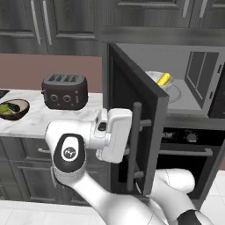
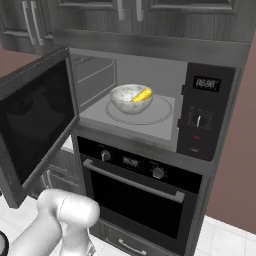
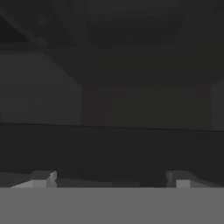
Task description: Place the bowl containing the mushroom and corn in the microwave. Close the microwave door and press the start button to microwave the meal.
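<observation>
Gripper (image 3: 107,177): fingertips set wide apart, nothing between them, facing a dark panel at close range. Microwave door (image 1: 132,127): standing open, hand pressed against its outer face. Bowl (image 2: 131,98): on turntable inside microwave (image 2: 150,65), corn (image 2: 141,95) within.

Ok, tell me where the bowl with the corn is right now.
The bowl sits on the round turntable inside the open microwave, above the oven. In the left base view it shows behind the microwave door.
</observation>
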{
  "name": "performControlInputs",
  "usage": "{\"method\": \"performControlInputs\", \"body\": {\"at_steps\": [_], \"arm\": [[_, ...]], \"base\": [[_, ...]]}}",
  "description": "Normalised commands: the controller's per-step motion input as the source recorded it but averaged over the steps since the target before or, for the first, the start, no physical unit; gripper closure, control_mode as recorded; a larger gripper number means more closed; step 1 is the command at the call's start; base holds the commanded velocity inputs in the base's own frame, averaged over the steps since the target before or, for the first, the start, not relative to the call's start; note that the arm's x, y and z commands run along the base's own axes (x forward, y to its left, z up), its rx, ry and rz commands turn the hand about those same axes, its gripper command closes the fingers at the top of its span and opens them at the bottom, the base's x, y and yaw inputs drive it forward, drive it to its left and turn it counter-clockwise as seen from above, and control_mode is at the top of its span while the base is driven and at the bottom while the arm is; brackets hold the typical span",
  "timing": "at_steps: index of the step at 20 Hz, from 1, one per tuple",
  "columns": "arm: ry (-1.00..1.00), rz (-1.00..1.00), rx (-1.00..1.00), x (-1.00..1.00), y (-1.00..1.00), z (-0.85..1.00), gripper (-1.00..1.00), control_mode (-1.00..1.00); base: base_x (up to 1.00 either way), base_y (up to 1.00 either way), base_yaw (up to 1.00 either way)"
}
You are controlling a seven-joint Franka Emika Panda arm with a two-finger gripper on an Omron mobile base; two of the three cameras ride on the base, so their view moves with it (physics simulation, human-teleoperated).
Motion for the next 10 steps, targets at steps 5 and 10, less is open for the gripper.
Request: {"method": "performControlInputs", "body": {"at_steps": [5, 10], "arm": [[-0.21, 0.00, 0.13, -0.05, -1.00, 0.00, -1.00, -1.00], [-0.09, 0.05, 0.14, 0.17, -1.00, 0.00, -1.00, -1.00]], "base": [[0.00, 0.00, 0.00], [0.00, 0.00, 0.00]]}}
